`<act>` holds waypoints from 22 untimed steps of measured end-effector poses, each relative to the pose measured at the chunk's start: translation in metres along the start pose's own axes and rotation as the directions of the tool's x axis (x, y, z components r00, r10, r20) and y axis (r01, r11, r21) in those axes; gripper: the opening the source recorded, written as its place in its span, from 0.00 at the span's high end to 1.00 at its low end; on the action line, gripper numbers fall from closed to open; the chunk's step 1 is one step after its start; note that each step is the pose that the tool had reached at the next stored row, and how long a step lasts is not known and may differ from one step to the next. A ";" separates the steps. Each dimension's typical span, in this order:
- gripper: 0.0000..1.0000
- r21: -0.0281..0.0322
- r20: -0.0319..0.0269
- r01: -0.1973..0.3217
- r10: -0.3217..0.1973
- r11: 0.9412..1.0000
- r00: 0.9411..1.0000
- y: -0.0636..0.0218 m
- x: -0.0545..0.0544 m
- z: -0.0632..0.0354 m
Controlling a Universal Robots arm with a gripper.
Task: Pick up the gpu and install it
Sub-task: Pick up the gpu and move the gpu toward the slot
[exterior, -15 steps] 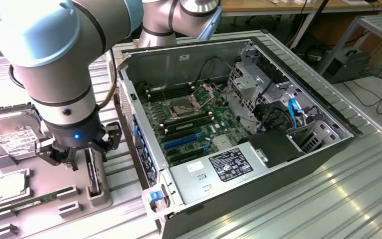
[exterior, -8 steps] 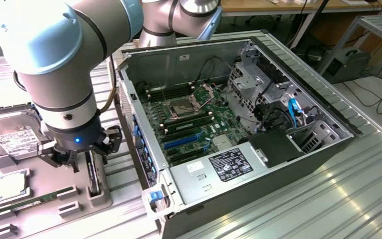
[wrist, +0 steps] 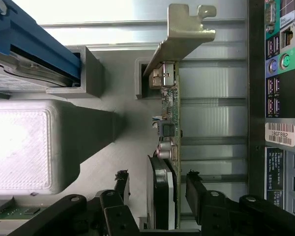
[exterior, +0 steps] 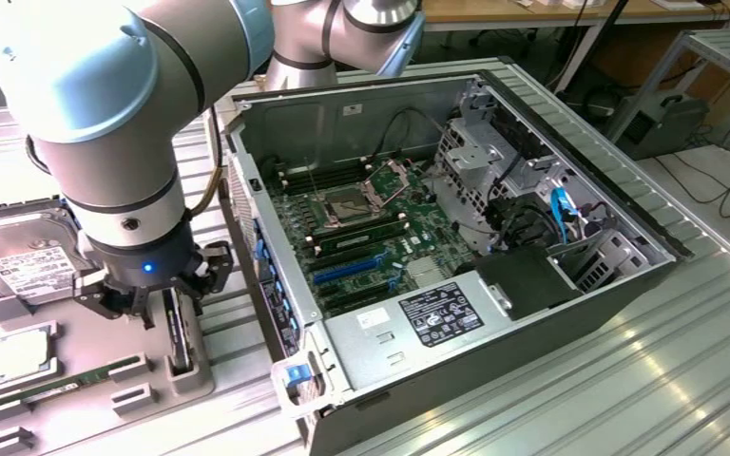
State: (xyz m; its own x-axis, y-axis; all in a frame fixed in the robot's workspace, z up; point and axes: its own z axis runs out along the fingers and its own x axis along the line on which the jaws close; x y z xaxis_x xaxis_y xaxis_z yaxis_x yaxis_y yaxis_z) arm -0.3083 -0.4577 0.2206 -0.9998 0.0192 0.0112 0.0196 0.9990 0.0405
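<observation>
The gripper [wrist: 157,176] hangs open, the gpu [wrist: 168,123] between its fingers [wrist: 122,188]; closing off-centre on the fan [wrist: 160,201] could tilt it.

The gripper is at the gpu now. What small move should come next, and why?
Probably close the gripper on the gpu. Its jaws stand open with one finger on each side of the card, apart from it, and the card stands on edge in its grey holder.
</observation>
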 end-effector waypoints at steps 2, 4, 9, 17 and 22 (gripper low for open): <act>0.46 0.000 0.000 0.000 0.000 1.000 1.000 0.0000 0.000 0.0000; 0.60 0.000 0.000 0.000 0.000 1.000 1.000 0.0000 0.000 0.0000; 0.60 0.000 -0.001 0.021 -0.021 1.000 1.000 -0.0003 0.000 0.0000; 0.60 0.000 -0.001 0.023 -0.023 1.000 1.000 -0.0004 0.000 0.0002; 0.60 0.000 0.000 0.008 -0.008 1.000 1.000 -0.0004 0.000 0.0006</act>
State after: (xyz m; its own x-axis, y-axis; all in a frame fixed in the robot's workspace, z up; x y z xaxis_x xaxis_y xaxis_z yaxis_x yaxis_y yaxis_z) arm -0.3088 -0.4580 0.2201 -0.9999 0.0116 0.0112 0.0120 0.9991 0.0403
